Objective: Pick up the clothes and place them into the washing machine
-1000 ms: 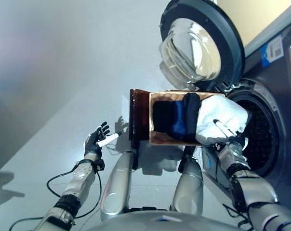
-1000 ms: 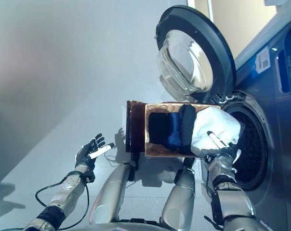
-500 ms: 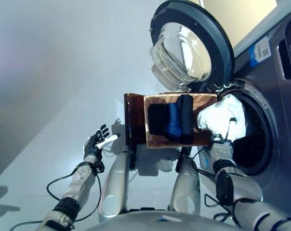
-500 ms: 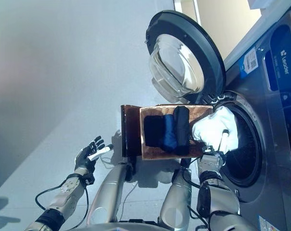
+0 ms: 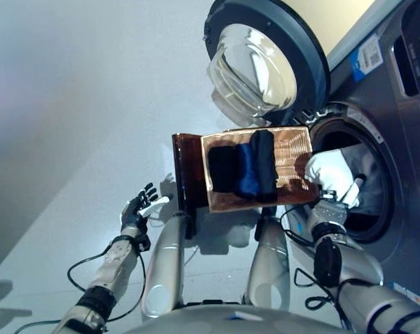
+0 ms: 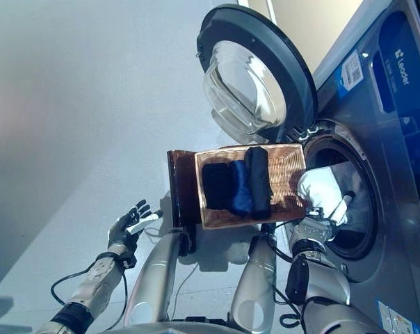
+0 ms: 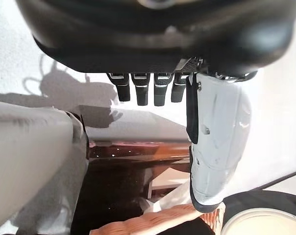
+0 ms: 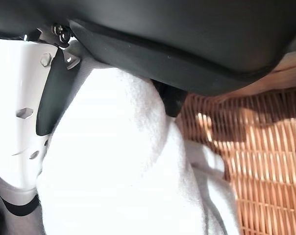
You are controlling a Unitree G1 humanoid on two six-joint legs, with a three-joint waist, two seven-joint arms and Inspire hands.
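One white garment (image 5: 329,174) sits bunched in the right robot hand (image 5: 333,200), which grips it at the mouth of the washing machine (image 5: 387,139), drum straight ahead. Dark clothes (image 5: 243,167) lie in the basket (image 5: 293,149) alongside; the left robot hand (image 5: 139,208) hangs relaxed, well apart.

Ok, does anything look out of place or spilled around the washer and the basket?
Nothing stands out. The washer door is wide open, the dark clothes lie inside the basket, and the right hand holds a white cloth at the drum opening. The left hand is open and empty, off to the side.
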